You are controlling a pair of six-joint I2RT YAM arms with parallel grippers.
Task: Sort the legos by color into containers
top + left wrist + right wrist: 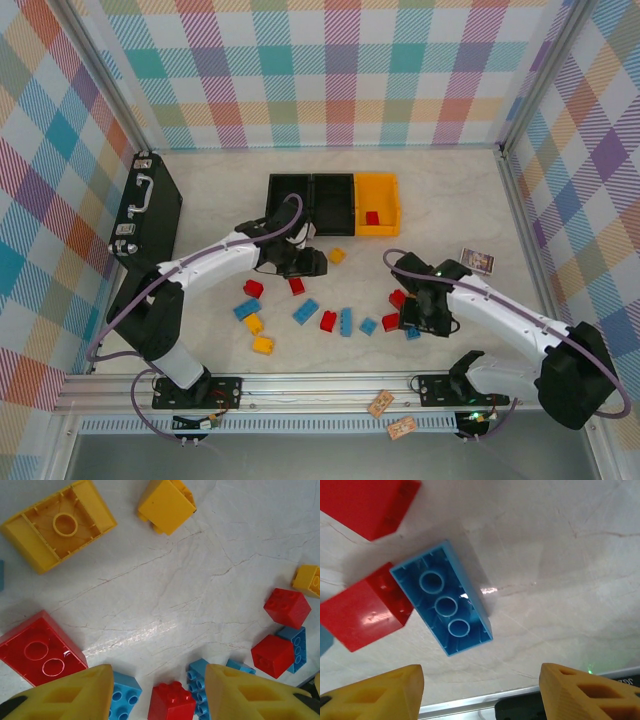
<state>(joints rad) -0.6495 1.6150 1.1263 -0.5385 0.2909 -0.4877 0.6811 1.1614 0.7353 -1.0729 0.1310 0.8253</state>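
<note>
Looking down from the top camera, the legos point(328, 321) are mostly scattered across the middle of the desk point(450, 190), a mix of red, blue and yellow, just ahead of both arms. The containers point(333, 200) sit in a row further back: two black ones, plus a yellow-orange bin point(377, 190) on the right end with a single red brick point(372, 217) inside.

Left claw point(312, 262) hovers just in front of the black bins, close to a yellow brick point(337, 255). On its wrist cam the fingers point(75, 695) are spread apart and nothing's pinched, just bare desk, a small red lego point(172, 700) and parts of two blue ones lying loose between them.

Right claw point(415, 315) is over the right end of the pile. Its wrist cam shows it open and empty too, with an upside-down blue brick point(442, 605) lying just ahead of it, right up against a red block point(362, 607).

Black briefcase point(147, 215) is off at the left edge.
</note>
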